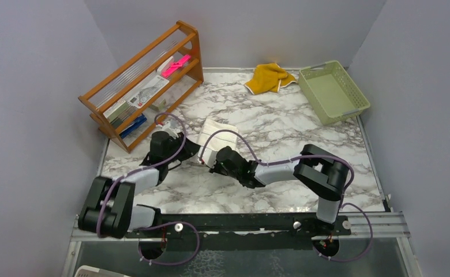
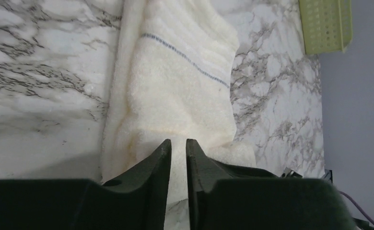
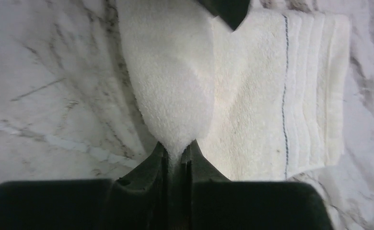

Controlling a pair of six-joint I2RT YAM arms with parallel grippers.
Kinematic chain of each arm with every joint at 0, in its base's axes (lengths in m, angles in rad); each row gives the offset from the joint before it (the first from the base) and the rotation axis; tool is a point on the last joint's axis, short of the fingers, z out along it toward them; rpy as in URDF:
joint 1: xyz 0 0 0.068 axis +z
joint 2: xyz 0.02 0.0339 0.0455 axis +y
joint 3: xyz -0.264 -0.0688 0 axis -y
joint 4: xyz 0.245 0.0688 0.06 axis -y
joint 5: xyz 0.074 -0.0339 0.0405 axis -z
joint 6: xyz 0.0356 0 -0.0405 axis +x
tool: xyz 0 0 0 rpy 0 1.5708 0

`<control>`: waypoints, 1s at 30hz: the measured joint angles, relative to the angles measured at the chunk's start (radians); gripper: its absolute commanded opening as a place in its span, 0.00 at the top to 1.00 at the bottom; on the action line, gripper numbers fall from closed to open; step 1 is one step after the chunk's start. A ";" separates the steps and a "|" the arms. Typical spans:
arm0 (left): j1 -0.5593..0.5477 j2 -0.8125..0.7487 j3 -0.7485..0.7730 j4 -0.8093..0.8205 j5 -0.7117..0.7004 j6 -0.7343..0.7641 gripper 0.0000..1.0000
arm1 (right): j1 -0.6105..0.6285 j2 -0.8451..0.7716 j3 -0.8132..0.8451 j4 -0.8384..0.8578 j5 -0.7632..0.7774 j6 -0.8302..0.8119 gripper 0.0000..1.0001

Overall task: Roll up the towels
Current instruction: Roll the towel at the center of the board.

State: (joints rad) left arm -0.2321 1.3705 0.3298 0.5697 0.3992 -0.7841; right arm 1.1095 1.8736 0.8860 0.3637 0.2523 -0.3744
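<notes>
The left hand (image 2: pixel 178 149) is narrowed to a thin gap above the cream towel (image 2: pixel 175 81), with nothing between its fingers (image 2: pixel 162 155). The right hand (image 3: pixel 175 152) is clamped on the same towel and lifts a fold of it into a soft ridge. A dark fingertip of the left hand shows at the top of the right wrist view. The rest of the cream towel lies flat on the marble tabletop (image 1: pixel 280 133), a thin grey stripe across it, well apart from the green basket (image 1: pixel 326 92). The mustard-yellow towel (image 1: pixel 267 78) lies crumpled near the basket. The wooden rack (image 1: pixel 182 26) stands well apart from the basket, beyond the mustard-yellow towel.
</notes>
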 measured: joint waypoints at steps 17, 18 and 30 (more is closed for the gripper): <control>0.017 -0.465 0.064 -0.385 -0.058 0.082 0.57 | -0.345 0.019 0.286 -0.350 -0.785 0.519 0.99; 0.017 -0.464 0.049 -0.384 -0.048 0.077 0.57 | -0.361 0.056 0.329 -0.379 -0.831 0.537 0.99; 0.017 -0.353 0.024 -0.288 0.021 0.056 0.58 | -0.397 0.308 0.530 -0.566 -1.120 0.676 0.99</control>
State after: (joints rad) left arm -0.2150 1.0176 0.3538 0.2817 0.4206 -0.7277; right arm 0.7120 2.1815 1.4158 -0.2028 -0.8673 0.3016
